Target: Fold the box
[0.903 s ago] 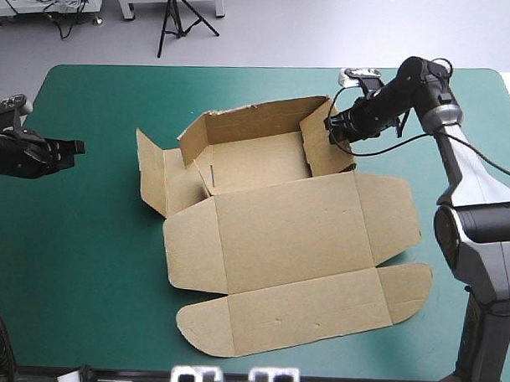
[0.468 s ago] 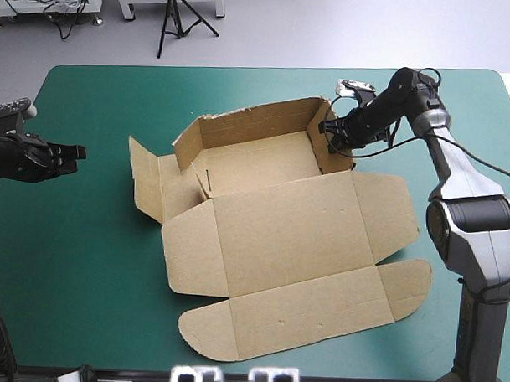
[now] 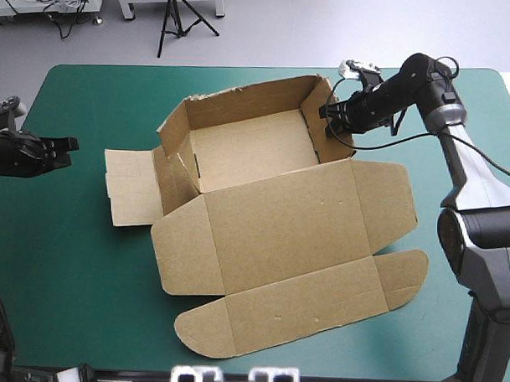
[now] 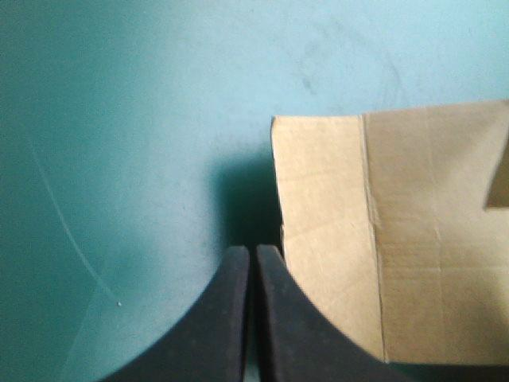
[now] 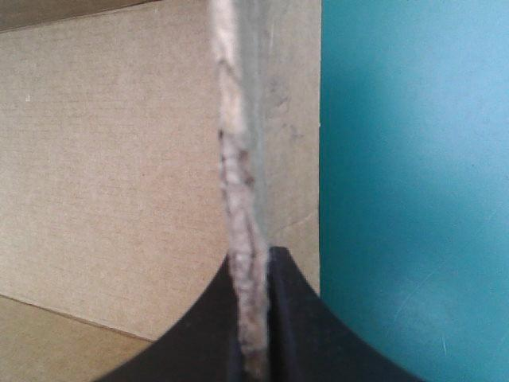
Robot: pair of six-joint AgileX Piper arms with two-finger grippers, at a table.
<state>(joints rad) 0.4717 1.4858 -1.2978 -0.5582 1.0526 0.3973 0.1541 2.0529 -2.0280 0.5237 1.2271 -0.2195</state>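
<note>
The brown box (image 3: pixel 262 233) lies in the middle of the teal-green table with its back and side walls raised and its big lid panel flat toward the front. My right gripper (image 3: pixel 331 122) is shut on the box's raised right wall, whose torn edge (image 5: pixel 238 199) runs up between the black fingers. Off by the table's left edge, my left gripper (image 3: pixel 68 144) is shut with nothing in it. In the left wrist view the box's flat left flap (image 4: pixel 382 239) lies just ahead of and beside the shut fingertips (image 4: pixel 253 255).
The flat left flap (image 3: pixel 134 187) lies on the cover between the box and my left gripper. Two rounded lid flaps (image 3: pixel 403 280) reach toward the front edge. Bare teal-green cover (image 3: pixel 76 277) shows at the front left.
The right gripper has dragged the box's right wall back and up; the box shifted and the walls stand more upright. The left flap has dropped flat. The left gripper barely moved.
</note>
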